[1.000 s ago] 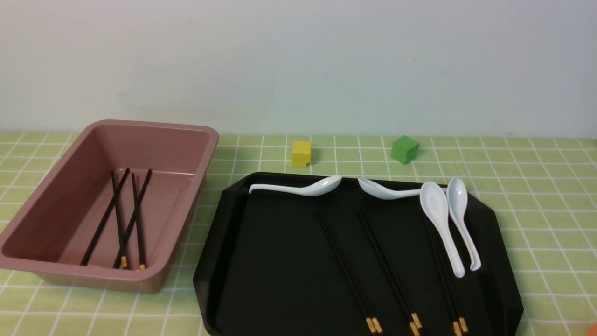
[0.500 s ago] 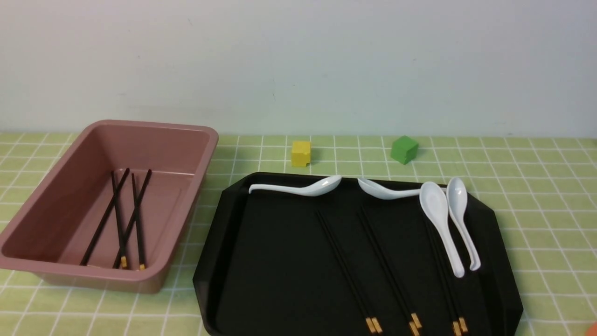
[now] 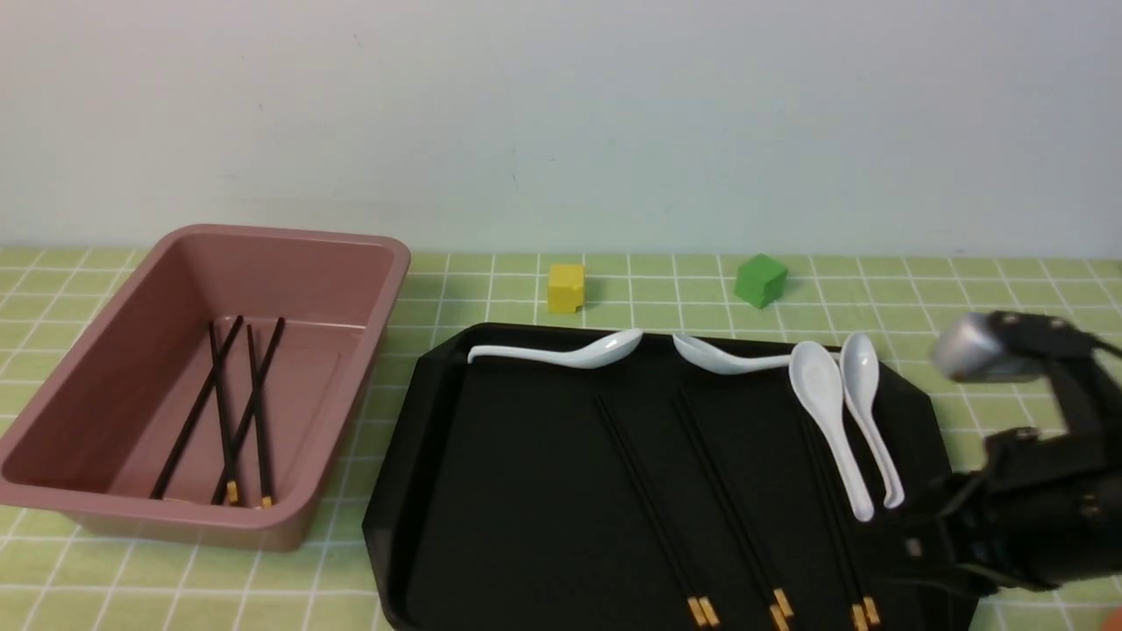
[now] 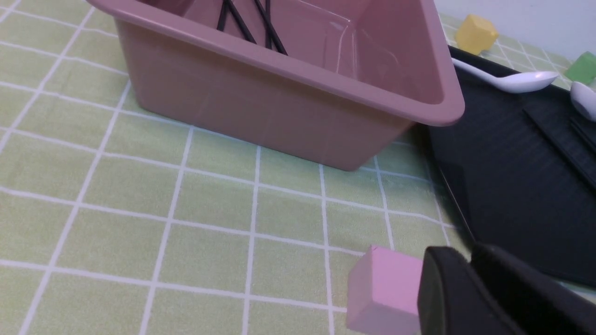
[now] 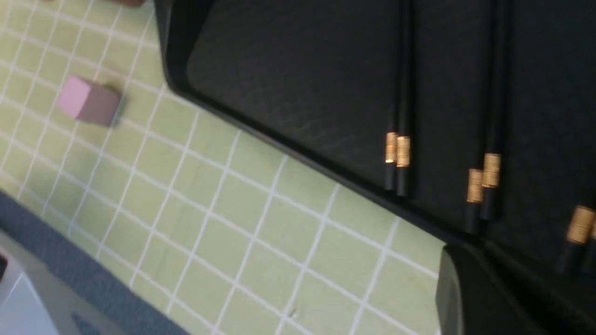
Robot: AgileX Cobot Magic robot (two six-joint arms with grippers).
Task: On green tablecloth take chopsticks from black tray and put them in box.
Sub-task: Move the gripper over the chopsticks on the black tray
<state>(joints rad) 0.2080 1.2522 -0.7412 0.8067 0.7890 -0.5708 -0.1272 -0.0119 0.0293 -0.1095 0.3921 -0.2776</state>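
The black tray (image 3: 396, 491) lies on the green tablecloth (image 3: 1008, 289) and holds three pairs of chopsticks (image 3: 653, 508), gold bands toward me. Two more pairs (image 3: 228, 412) lie inside the pink box (image 3: 351, 289) to its left. My right gripper (image 3: 920, 548) hangs over the tray's near right corner, by the rightmost pair (image 3: 837, 517). In the right wrist view its jaws (image 5: 484, 253) look shut and empty beside the banded ends (image 5: 579, 225). My left gripper (image 4: 470, 263) is shut and empty, over the cloth in front of the box (image 4: 279, 107) and the tray (image 4: 512, 153).
Several white spoons (image 3: 824, 394) lie along the tray's far and right sides. A yellow cube (image 3: 566, 288) and a green cube (image 3: 759, 280) stand behind the tray. A pink cube (image 4: 382, 288) sits beside my left gripper, also in the right wrist view (image 5: 86, 100).
My right arm has come into the front view from the right and now hangs over the tray's near right corner. The chopsticks, spoons and box have not moved.
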